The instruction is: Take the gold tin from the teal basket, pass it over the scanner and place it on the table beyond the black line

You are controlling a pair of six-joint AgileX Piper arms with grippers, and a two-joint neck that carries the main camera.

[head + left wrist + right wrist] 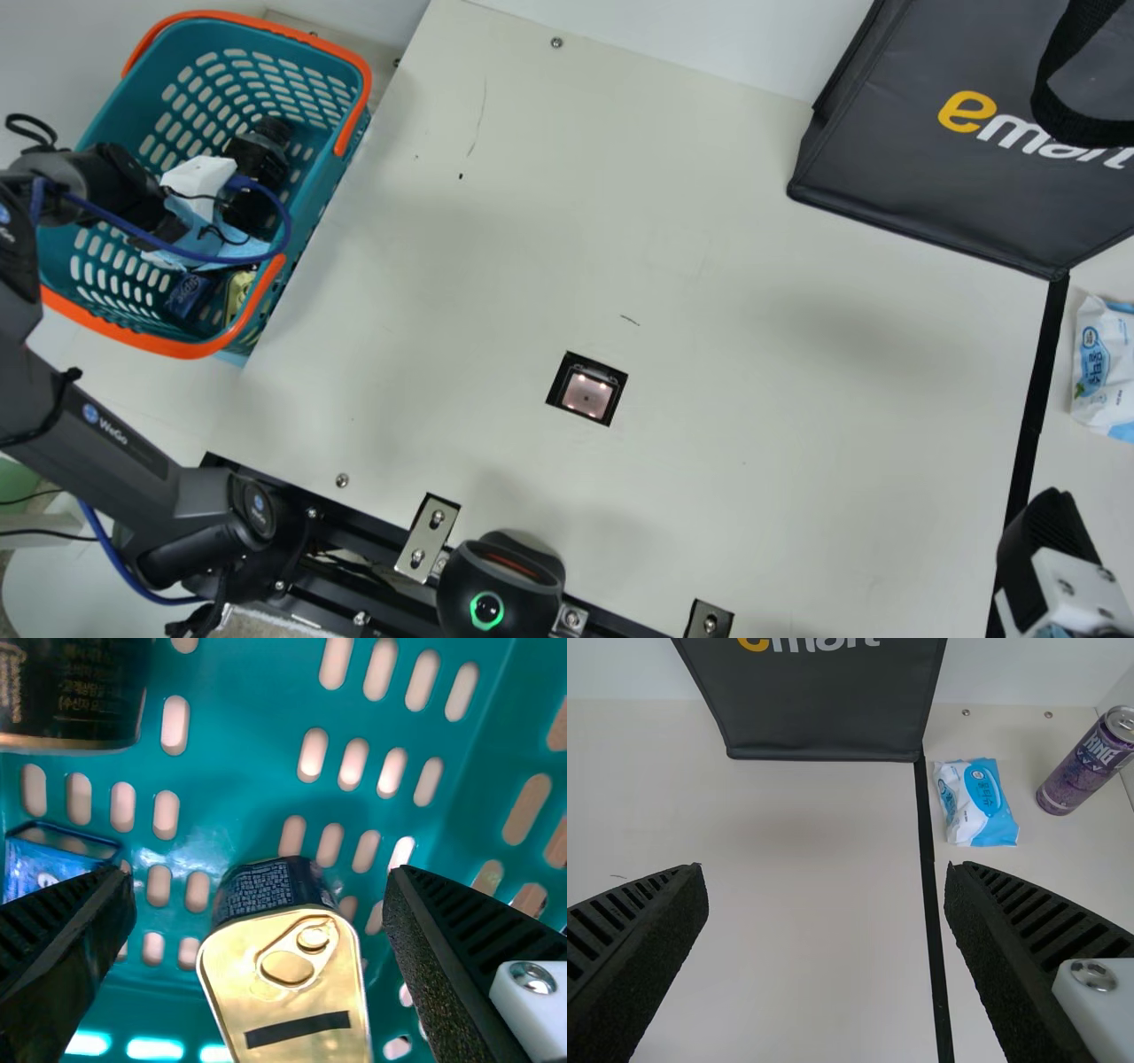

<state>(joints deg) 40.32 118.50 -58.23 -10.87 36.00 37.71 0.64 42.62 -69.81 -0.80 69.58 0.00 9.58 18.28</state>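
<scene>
- Left claw (261,895) down in the basket (330,208), spread wide, holding nothing; gold tin (283,992) in there too, under the gap!
- Careful: close skewed and those rounded corners could roll the tin inside the basket.
- Basket wall's near; drift sideways and a finger might catch its slots or knock the blue pack (53,859).
- Lifting, the cable (288,221) could snag the basket's rim.
- From the basket, worktop (709,266) stretches past the scanner (586,394) to the black line (1036,399).
- Right claw (826,870), well away from the basket: wide, ungripping; wipes (1099,363) could crowd placement.
</scene>
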